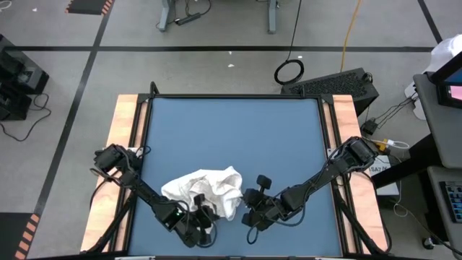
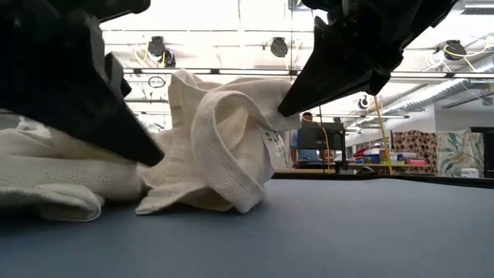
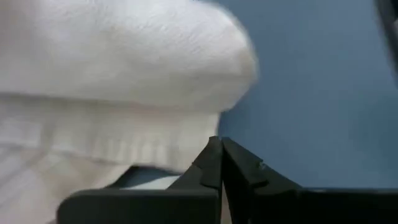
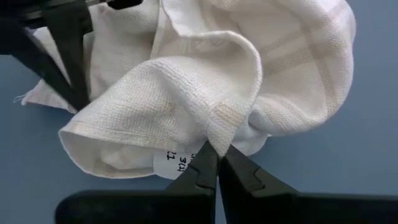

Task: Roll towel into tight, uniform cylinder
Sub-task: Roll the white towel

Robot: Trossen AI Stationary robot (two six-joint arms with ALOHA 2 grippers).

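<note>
The white towel (image 1: 206, 189) lies crumpled in a loose heap on the blue table (image 1: 238, 137), near its front edge. Most of it rests on the table, and one hemmed fold stands raised (image 2: 231, 116). My left gripper (image 3: 217, 144) is shut at the towel's near left part, its tip low against the cloth (image 2: 154, 154). My right gripper (image 4: 214, 154) is shut on the raised hem at the towel's right side; it slants down from the right in the low view (image 2: 284, 110). My left gripper meets the towel's thick hemmed edge (image 3: 186, 152) with its fingertips closed, slanting down from the near left. The fingers hide whether cloth lies between them. That part of the towel lies low, on the table. My right gripper pinches the towel's hem at a folded corner (image 4: 219, 135), just above a small printed label (image 4: 174, 157), only at the fingertips. The fingers slant down from the table's right. The pinched fold is lifted clear and arches over; the remainder of the towel lies on the table.
Bare blue table stretches toward the far edge and to both sides of the heap. Wooden rails (image 1: 123, 144) run along the left and right edges. Beyond the table stand room equipment and a black case (image 1: 339, 85).
</note>
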